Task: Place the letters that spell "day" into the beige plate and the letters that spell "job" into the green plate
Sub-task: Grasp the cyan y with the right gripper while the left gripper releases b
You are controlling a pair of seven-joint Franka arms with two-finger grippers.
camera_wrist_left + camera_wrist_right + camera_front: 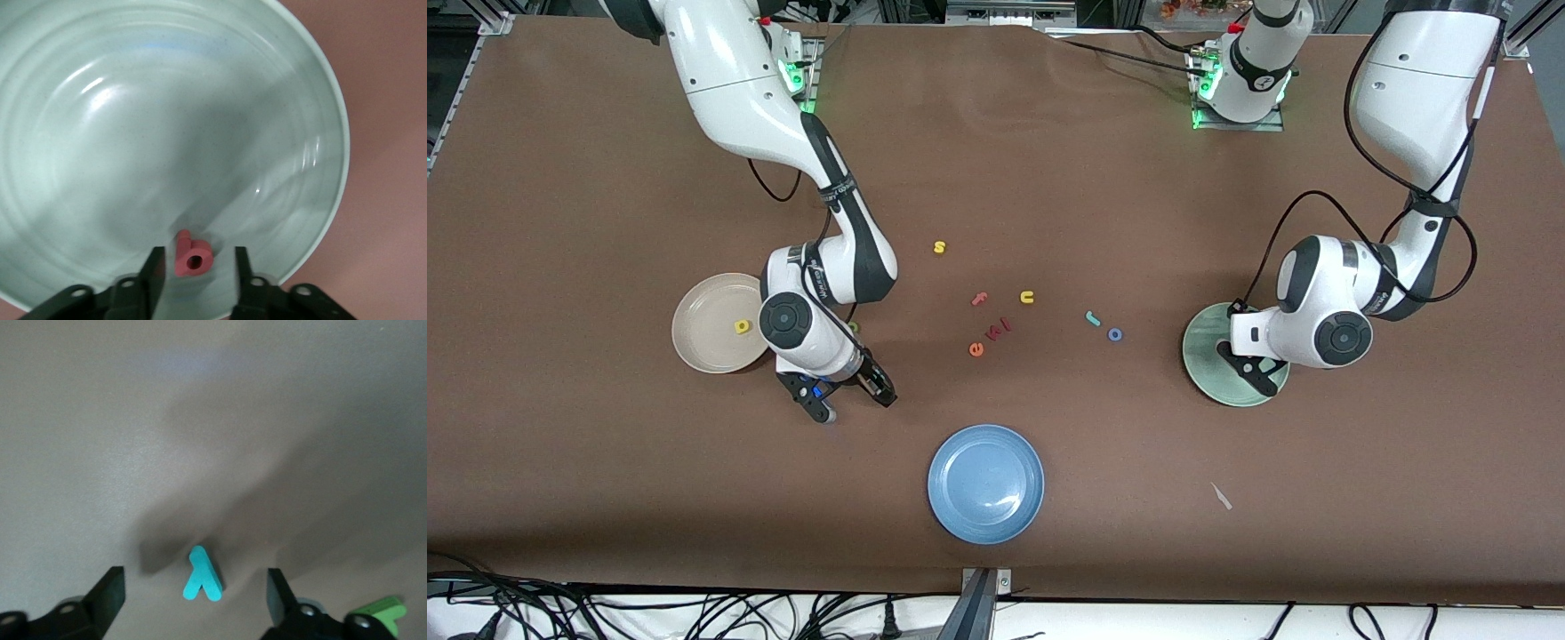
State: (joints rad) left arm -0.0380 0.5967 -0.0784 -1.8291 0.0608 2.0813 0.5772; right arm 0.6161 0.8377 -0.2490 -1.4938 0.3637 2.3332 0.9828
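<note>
My left gripper [193,267] hangs over the green plate [80,133], fingers parted beside the pink-red "b" [193,257] lying between them. My right gripper [195,590] stands wide around the teal "y" [202,575] on the table, near the beige plate [703,329].

White arms, black joints, black fingers [882,385].

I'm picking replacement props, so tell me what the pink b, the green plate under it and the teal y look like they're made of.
Pink b: probably foam, thick and matte with soft rounded edges.
Green plate: smooth and glossy with faint specks and bright highlights, probably plastic or melamine, though glazed ceramic is possible.
Teal y: apparently the same foam, chunky, dull, no shine.
</note>
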